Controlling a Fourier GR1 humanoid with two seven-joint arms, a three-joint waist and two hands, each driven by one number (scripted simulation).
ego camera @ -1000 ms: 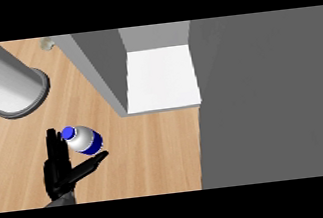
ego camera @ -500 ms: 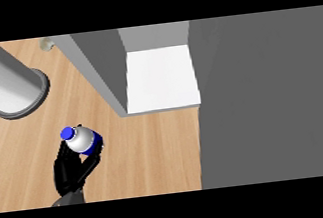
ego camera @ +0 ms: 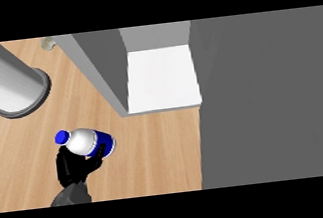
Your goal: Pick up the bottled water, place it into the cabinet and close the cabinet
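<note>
The bottled water (ego camera: 86,140) has a white body, a blue cap and a blue label. It is held tilted above the wooden counter at the lower left, cap leaning left. My left hand (ego camera: 73,167) comes up from the lower edge, its black fingers and thumb curled round the bottle's lower part. The cabinet stands to the right and behind. Its opening shows a white shelf floor (ego camera: 162,78) between a grey panel (ego camera: 104,69) on the left and a broad dark grey face (ego camera: 271,98) on the right. My right hand shows nowhere.
A thick grey cylinder with a dark rim (ego camera: 5,83) slants in from the upper left, just behind the bottle. A small beige object (ego camera: 49,42) sits at the top edge. Wooden counter (ego camera: 155,152) lies between the bottle and the cabinet.
My left hand went from spread beside the bottle to curled round it. The bottle now leans with its cap to the left and looks slightly larger.
</note>
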